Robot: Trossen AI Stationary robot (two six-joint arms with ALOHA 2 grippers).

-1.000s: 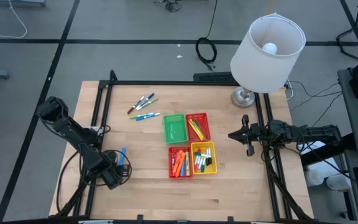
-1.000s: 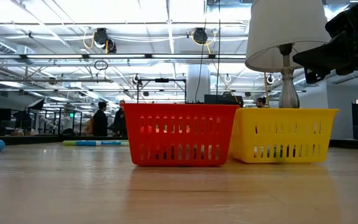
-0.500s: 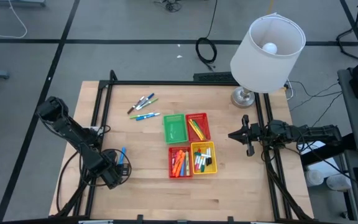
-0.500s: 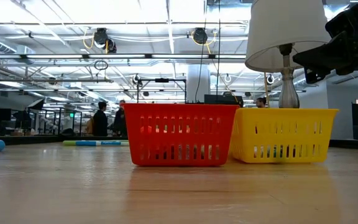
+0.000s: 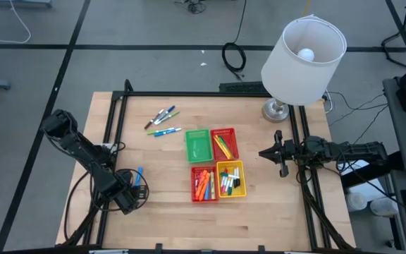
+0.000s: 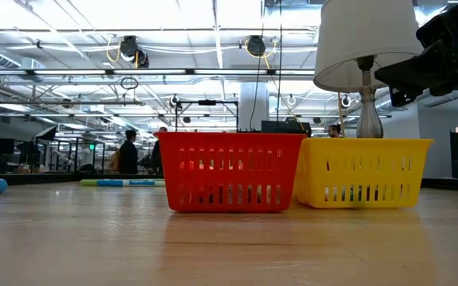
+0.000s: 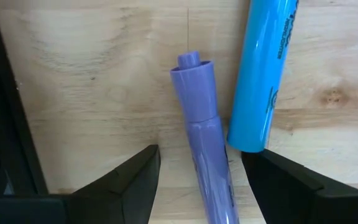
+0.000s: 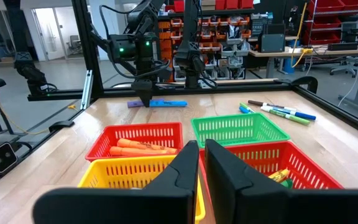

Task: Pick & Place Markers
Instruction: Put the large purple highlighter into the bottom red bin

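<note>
Here the left claw hangs open near the worktop's left edge, a finger on each side of the purple marker. It lies lengthwise between them, not gripped yet.

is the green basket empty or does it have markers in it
Empty: the high view shows only bare green floor inside the green basket, while the red basket beside it holds markers.

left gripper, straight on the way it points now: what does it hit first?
Likely the purple marker: it lies between the open left gripper's fingers, on the table. The blue marker lies just outside.
</note>
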